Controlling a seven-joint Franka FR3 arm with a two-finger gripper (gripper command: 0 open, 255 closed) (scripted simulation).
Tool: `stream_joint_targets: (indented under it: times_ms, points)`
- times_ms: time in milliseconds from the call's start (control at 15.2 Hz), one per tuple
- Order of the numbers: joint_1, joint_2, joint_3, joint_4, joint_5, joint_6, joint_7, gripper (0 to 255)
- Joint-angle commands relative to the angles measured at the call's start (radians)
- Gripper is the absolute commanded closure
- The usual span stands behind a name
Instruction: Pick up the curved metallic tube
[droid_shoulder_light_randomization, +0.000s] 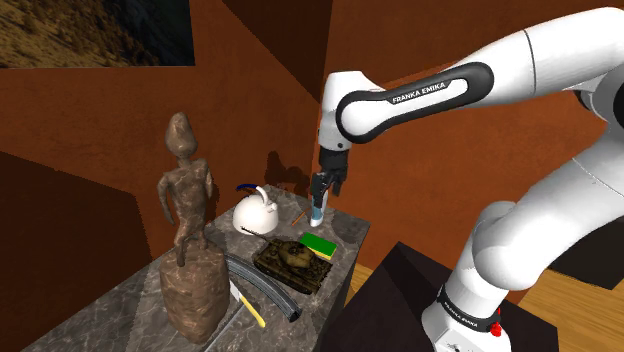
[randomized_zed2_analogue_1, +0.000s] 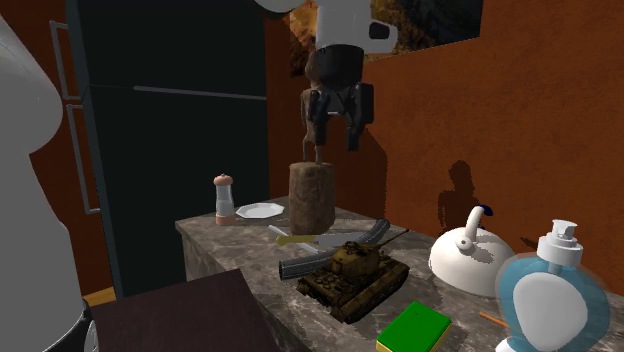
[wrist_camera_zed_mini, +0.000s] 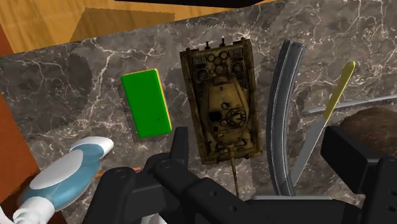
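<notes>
The curved metallic tube (wrist_camera_zed_mini: 282, 114) is a dark grey ribbed channel lying flat on the marble counter (wrist_camera_zed_mini: 70, 95), between a toy tank (wrist_camera_zed_mini: 222, 105) and a yellow-handled knife (wrist_camera_zed_mini: 327, 114). From the shoulder view the tube (droid_shoulder_light_randomization: 265, 285) runs to the right of the statue's base, and in the second exterior view the tube (randomized_zed2_analogue_1: 335, 253) lies behind the tank. My gripper (wrist_camera_zed_mini: 261, 143) hangs well above the counter, over the tank's gun end, with its fingers apart and nothing between them. The gripper (droid_shoulder_light_randomization: 322, 190) and again the gripper (randomized_zed2_analogue_1: 335, 125) are clearly raised and open.
A green sponge (wrist_camera_zed_mini: 147, 103), a blue soap bottle (wrist_camera_zed_mini: 63, 175) and a white kettle (droid_shoulder_light_randomization: 258, 213) stand around the tank. A tall brown statue (droid_shoulder_light_randomization: 185, 240) rises beside the tube. A shaker (randomized_zed2_analogue_1: 224, 197) and a plate (randomized_zed2_analogue_1: 260, 210) sit at the counter's far end by a dark fridge (randomized_zed2_analogue_1: 170, 130).
</notes>
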Motion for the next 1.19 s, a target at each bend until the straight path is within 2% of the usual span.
stream_joint_targets:
  times_ms: [0,594,1122]
  points:
    - [0.005,0.077,0.019,0.010,-0.002,0.074,0.016,0]
    - [0.025,0.418,0.075,0.125,-0.068,0.318,0.106,0]
    - [0.081,0.733,0.068,0.320,-0.181,0.448,0.205,0]
